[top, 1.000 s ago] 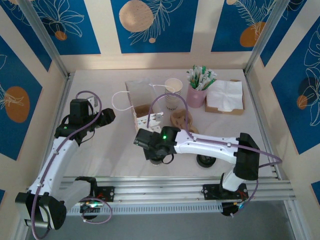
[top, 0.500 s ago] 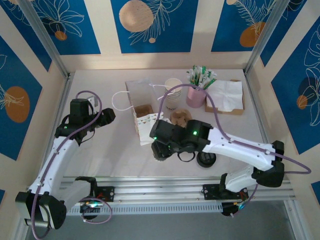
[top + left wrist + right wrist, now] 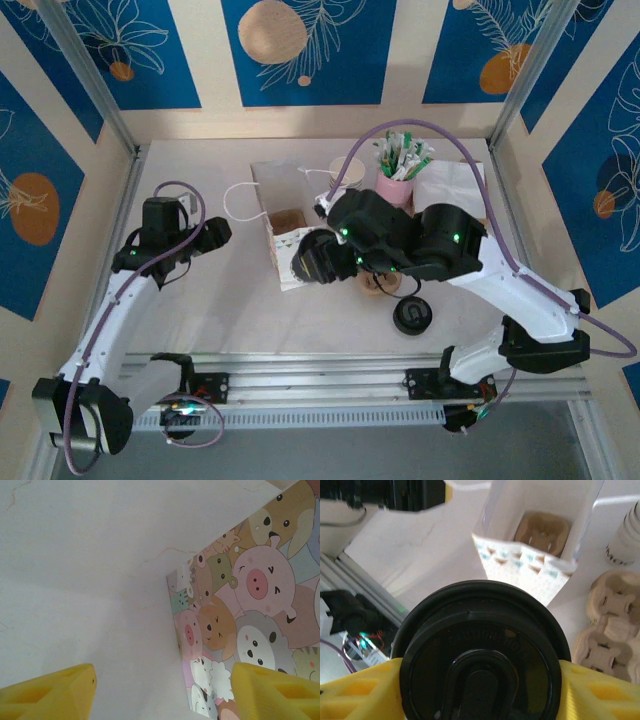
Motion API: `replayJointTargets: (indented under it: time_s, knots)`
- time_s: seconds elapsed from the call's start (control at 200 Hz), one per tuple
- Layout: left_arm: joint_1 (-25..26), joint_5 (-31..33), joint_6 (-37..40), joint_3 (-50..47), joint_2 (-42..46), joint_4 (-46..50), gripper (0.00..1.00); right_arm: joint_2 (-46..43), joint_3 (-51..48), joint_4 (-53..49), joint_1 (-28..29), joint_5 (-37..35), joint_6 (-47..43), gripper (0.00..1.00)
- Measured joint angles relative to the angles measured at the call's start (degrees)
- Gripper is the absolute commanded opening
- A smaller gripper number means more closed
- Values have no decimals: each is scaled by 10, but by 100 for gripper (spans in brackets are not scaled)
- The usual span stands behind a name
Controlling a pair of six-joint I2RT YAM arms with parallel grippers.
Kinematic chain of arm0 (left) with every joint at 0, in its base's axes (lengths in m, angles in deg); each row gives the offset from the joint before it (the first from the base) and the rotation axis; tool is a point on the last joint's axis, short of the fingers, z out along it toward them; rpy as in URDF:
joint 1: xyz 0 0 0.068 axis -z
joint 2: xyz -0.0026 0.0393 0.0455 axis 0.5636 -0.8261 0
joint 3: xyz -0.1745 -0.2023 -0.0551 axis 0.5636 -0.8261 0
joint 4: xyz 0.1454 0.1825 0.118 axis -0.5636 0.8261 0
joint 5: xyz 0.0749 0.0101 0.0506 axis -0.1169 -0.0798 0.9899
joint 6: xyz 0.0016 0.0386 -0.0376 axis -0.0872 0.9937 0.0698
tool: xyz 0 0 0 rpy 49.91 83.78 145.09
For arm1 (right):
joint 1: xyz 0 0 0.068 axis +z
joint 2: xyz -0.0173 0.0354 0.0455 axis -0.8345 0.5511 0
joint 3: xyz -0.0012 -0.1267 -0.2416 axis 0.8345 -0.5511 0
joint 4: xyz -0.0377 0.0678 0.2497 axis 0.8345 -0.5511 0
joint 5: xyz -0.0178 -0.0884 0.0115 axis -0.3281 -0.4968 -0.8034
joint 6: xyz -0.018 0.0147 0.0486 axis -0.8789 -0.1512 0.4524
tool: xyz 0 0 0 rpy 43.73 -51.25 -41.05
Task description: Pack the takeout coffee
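The right gripper point(image 3: 480, 672) is clamping the takeout coffee point(image 3: 309, 262) between its yellow fingers point(image 3: 600, 692), the jaws pressing on both sides of the cup under its black lid. It is holding the cup up at the near right corner of the open gift bag point(image 3: 283, 225), which is showing a cardboard carrier point(image 3: 542, 530) inside. The left gripper point(image 3: 162, 680) is hovering over the table point(image 3: 75, 555) just left of the bag, jaws standing wide with nothing between them.
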Motion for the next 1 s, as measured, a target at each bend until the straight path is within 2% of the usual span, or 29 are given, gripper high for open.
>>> replayJointTargets:
  time_s: [0.38, 0.675, 1.0]
  knots:
    - [0, 0, 0, 0, -1, 0, 71, 90, 155, 3, -66, -23, -82, 60]
    - [0, 15, -3, 0, -7, 0, 71, 154, 205, 35, -119, -31, -116, 59]
    - [-3, 46, -73, 0, -39, -8, 74, 225, 235, 27, -142, -14, -124, 59]
